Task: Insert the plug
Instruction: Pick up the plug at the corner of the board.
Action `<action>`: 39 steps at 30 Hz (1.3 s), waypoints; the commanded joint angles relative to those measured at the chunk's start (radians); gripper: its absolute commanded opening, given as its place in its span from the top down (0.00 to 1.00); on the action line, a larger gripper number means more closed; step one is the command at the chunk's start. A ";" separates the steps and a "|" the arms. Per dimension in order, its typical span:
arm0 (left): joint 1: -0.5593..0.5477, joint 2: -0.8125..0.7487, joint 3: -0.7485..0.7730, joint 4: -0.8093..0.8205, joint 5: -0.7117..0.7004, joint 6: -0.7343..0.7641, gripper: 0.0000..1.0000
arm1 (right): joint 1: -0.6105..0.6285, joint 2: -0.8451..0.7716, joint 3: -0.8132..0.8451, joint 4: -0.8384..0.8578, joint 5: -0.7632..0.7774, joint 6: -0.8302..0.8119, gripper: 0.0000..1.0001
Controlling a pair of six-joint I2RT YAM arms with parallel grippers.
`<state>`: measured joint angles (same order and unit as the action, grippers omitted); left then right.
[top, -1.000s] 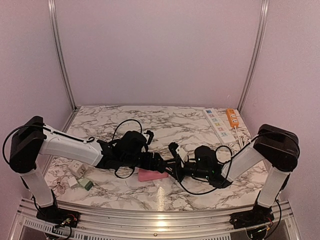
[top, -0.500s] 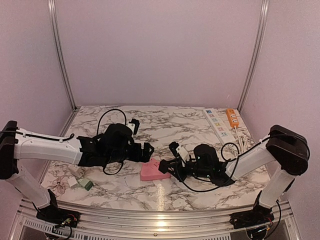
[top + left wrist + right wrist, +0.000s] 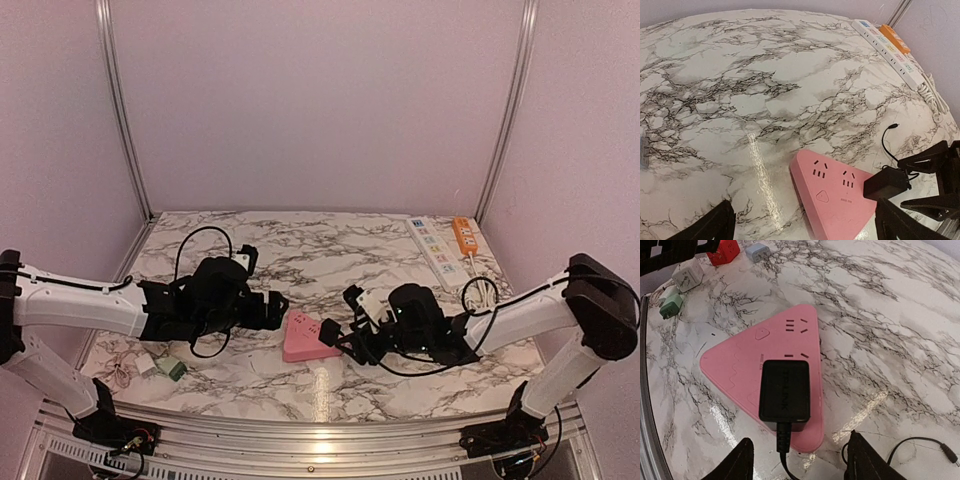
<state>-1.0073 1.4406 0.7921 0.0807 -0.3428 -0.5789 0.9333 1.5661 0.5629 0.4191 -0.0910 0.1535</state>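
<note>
Plug [image 3: 785, 395] sits flat on the pink strip [image 3: 735, 365] near mid-desk [image 3: 900, 340] and looks fully seated, so insertion is judged done. Right jaws are apart and clear of the plug; left jaws are wide apart, holding nothing. Probably only arm withdrawal remains.

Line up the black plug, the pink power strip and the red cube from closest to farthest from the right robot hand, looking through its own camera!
From the right gripper:
1. Black plug, straight ahead, sitting on the strip.
2. Pink power strip, under the plug and spreading left; almost a tie with it.
3. Red cube, far off at the top left.
</note>
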 commanded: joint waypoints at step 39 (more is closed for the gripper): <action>0.550 0.218 0.106 -0.171 0.050 0.068 0.02 | 0.003 -0.326 0.021 -0.281 0.172 -0.017 0.17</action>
<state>-0.4610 1.6268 0.8719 -0.1093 -0.3149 -0.5323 0.9333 1.2488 0.5919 0.1371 0.0628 0.1272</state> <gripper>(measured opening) 0.987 0.832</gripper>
